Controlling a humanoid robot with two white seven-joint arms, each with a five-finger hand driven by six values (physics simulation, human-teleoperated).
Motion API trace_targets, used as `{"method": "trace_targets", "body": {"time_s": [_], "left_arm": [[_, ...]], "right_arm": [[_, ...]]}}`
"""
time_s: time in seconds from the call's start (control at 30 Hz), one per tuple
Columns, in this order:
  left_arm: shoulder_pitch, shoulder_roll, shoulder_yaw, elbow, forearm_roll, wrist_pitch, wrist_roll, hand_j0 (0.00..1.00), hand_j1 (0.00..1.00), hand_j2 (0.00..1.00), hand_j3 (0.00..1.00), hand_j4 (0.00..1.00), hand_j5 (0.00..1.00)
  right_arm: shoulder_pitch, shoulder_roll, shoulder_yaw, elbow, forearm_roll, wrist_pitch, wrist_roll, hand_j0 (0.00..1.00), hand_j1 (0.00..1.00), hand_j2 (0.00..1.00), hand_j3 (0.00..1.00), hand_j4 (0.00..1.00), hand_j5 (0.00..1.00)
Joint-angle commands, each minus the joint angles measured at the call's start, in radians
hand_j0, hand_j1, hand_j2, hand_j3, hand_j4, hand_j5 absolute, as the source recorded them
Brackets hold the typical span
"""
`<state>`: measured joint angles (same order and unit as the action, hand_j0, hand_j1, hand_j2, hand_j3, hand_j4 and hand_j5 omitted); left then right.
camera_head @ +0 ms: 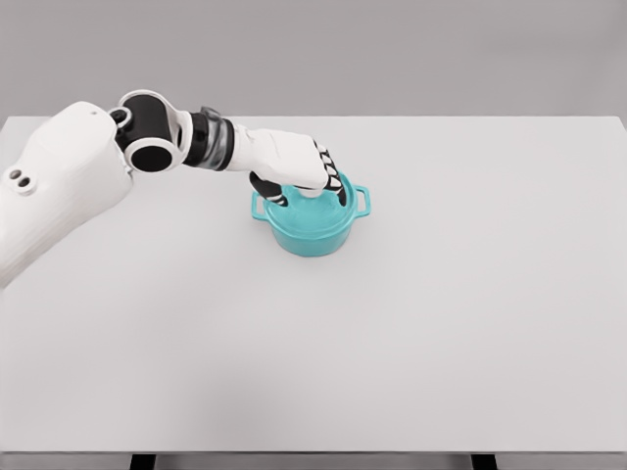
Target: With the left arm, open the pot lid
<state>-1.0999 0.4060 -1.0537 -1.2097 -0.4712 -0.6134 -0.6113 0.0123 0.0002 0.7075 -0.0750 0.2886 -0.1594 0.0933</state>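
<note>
Presently on record, one head view, items as follows.

Item one: small round teal pot (312, 233) of enamel-like finish, with two loop side handles, one at its left rim and one at its right rim. It stands upright on the table, a little left of the middle and toward the far half. Its body shows below the hand; the far rim and right handle show clear of it.

Item two: matching teal lid (345, 188), seated on the pot. Only a strip of it is visible around and beyond the fingers; its knob is hidden, so whether the knob is enclosed cannot be read directly.

Item three: white five-finger left hand (299, 164) with black-banded fingers (327, 164). It lies directly over the lid, palm down, fingers curled downward over the top of the lid, thumb at the near left side. The hand appears still open over the lid, fingers and thumb apart around its centre, though any contact itself is covered by the hand.

Item four: white left arm (59, 176) with black joints, entering from the left edge and reaching right across the table to the pot.

Item five: wide pale grey rectangular table (441, 323), flat, bearing the pot.

Item six: plain grey back wall (392, 59) beyond the table's far edge.
</note>
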Motion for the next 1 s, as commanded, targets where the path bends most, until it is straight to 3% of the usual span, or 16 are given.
{"method": "trace_targets", "body": {"time_s": [0.0, 0.53, 0.77, 0.97], "left_arm": [[0.000, -0.003, 0.001, 0.002, 0.002, 0.003, 0.000, 0.80, 0.80, 0.80, 0.80, 0.80, 0.80], [0.000, -0.015, 0.003, 0.030, -0.052, 0.003, 0.000, 0.70, 0.70, 0.70, 0.70, 0.70, 0.70], [0.000, -0.019, 0.003, 0.030, -0.061, 0.003, 0.000, 0.55, 0.55, 0.55, 0.55, 0.55, 0.55], [-0.002, -0.019, 0.003, 0.030, -0.061, 0.003, 0.000, 0.50, 0.50, 0.50, 0.50, 0.50, 0.50]], "right_arm": [[0.000, 0.000, 0.000, 0.000, 0.000, 0.000, 0.000, 1.00, 1.00, 1.00, 1.00, 1.00, 1.00], [0.000, 0.000, 0.000, 0.000, 0.000, 0.000, 0.000, 1.00, 1.00, 1.00, 1.00, 1.00, 1.00], [0.000, 0.000, 0.000, 0.000, 0.000, 0.000, 0.000, 1.00, 1.00, 1.00, 1.00, 1.00, 1.00], [0.000, 0.000, 0.001, 0.000, 0.000, 0.000, 0.000, 1.00, 1.00, 1.00, 1.00, 1.00, 1.00]]}}
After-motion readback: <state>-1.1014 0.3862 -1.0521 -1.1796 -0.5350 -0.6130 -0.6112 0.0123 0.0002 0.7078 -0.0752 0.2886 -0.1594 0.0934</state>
